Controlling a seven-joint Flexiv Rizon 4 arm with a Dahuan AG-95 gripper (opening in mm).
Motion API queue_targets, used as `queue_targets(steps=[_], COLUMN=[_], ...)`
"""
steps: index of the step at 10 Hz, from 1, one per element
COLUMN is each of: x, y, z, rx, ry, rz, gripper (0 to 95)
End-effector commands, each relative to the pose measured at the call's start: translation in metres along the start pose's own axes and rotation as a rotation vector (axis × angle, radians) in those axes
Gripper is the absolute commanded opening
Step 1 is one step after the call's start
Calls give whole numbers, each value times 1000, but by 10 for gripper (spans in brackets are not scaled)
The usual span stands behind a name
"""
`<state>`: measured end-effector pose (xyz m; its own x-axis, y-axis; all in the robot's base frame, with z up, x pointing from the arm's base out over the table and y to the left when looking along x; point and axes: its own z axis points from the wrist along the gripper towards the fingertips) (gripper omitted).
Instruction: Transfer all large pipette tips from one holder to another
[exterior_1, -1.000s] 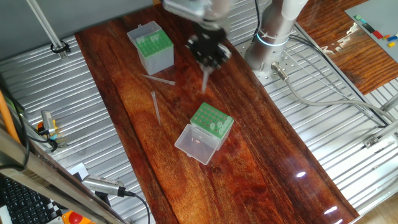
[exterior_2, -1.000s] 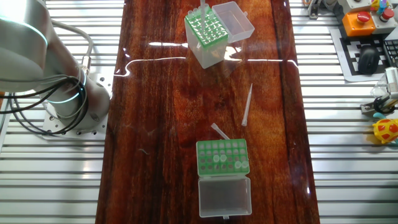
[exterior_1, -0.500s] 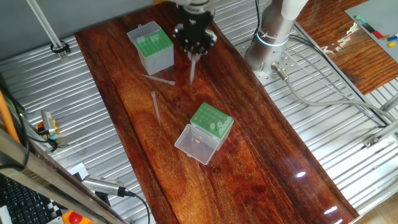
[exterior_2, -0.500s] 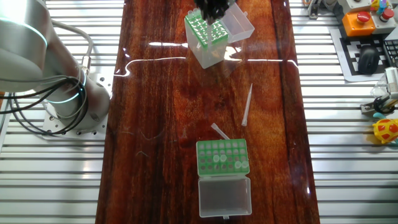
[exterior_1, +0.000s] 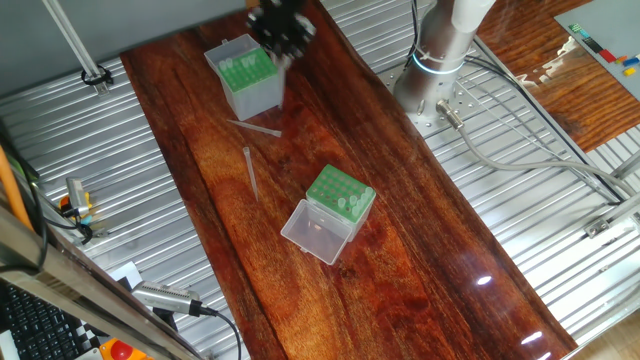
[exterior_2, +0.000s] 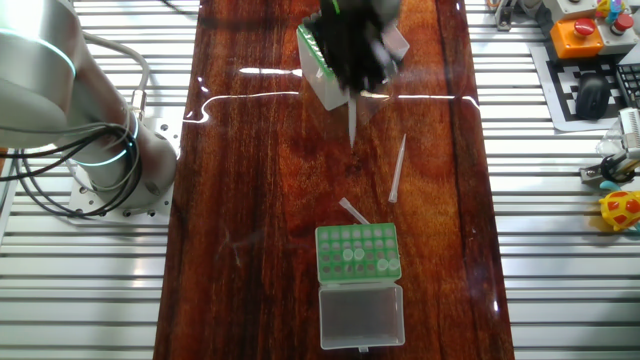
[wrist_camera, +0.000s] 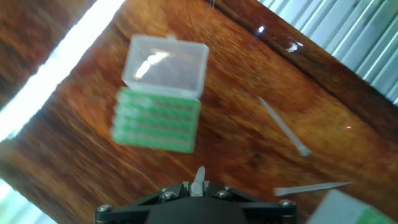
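My gripper (exterior_1: 279, 30) is blurred with motion beside the taller translucent box (exterior_1: 247, 76) with the green top. It is shut on a large pipette tip (exterior_2: 352, 126) that hangs point down; in the hand view that tip (wrist_camera: 198, 180) sticks out between the jaws. The gripper (exterior_2: 354, 48) covers part of the box (exterior_2: 318, 70). The low green rack (exterior_1: 338, 192) with its clear lid (exterior_1: 316, 231) open stands mid-table, a few tips (exterior_2: 356, 255) still in it. In the hand view the rack (wrist_camera: 158, 119) lies ahead of the gripper (wrist_camera: 198, 185).
Two loose tips lie on the wood between the box and the rack (exterior_2: 358, 252): one (exterior_1: 256, 128) near the box, one (exterior_1: 250, 172) further out. The robot base (exterior_1: 438, 60) stands at the table's side. Ribbed metal surrounds the wooden board.
The gripper has travelled a short way across the table to the taller translucent box, carrying the tip with it. The racks and loose tips have not moved.
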<state>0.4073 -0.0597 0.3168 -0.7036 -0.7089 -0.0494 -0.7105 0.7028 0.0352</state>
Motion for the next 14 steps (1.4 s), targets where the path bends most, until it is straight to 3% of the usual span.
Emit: queue_targets(steps=[1, 2, 3, 5, 6, 7, 8, 9, 14], x=[9, 9, 9, 17, 36, 49, 66, 71, 68], y=[-14, -14, -14, -26, -50, -64, -84, -92, -90], z=[-1, -1, -1, -5, -17, -22, -26, -28, -28], rx=[0, 33, 64, 78, 81, 84, 78, 71, 99], ry=[-1, 7, 24, 41, 62, 67, 60, 56, 45], rz=[169, 229, 231, 220, 166, 140, 105, 100, 239], gripper=[190, 190, 190, 190, 190, 0, 0, 190, 190])
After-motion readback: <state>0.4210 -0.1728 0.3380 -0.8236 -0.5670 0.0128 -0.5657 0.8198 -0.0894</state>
